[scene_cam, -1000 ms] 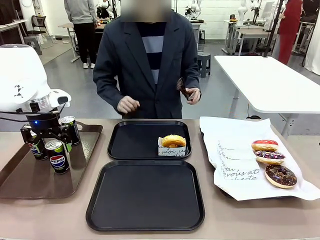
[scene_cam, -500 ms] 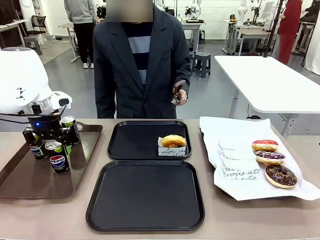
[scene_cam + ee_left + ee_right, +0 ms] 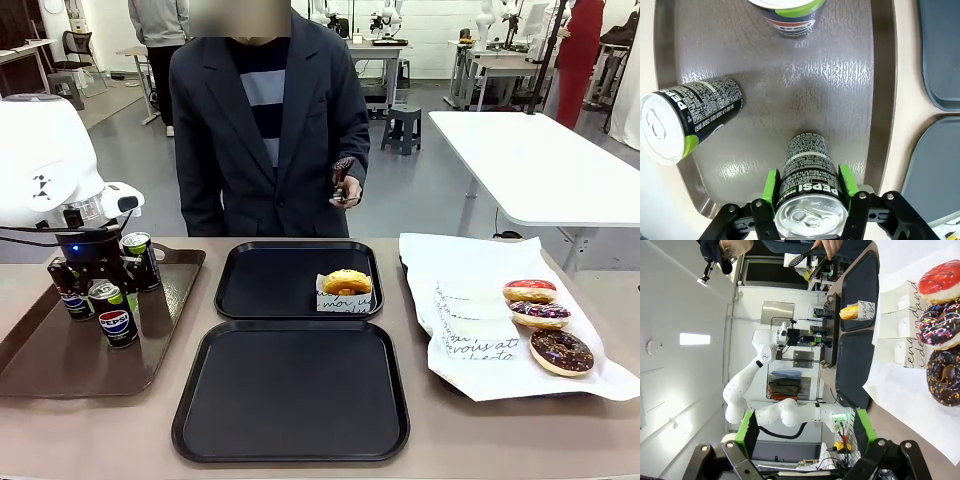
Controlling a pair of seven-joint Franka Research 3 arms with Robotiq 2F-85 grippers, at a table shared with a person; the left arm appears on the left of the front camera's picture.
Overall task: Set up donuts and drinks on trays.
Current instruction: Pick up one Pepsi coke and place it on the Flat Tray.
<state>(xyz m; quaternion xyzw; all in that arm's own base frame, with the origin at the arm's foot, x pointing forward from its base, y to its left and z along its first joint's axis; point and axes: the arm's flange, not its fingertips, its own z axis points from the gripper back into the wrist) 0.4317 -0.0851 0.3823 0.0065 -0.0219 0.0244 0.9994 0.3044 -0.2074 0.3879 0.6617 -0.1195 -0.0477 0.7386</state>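
1. A tan table (image 3: 100,440) in a busy lab. Two black trays sit mid-frame. The far tray (image 3: 270,285) carries a plain donut (image 3: 347,281) in its paper sleeve at its right side, and the near tray (image 3: 292,390) lies just in front of it. Three Pepsi cans (image 3: 118,318) stand on a brown tray (image 3: 60,360) at left, under the left arm. At right, three iced donuts (image 3: 540,314) lie on white paper (image 3: 470,300). A person behind the table holds tongs (image 3: 343,182).
2. Left wrist view: the left gripper (image 3: 810,184) pinches one can (image 3: 807,170) between its green pads at bottom centre. Two more cans stand on the brown tray, one at left and one at the top edge.
3. Right wrist view: the right gripper (image 3: 807,432) hangs spread, nothing between its pads. The iced donuts line the right edge.
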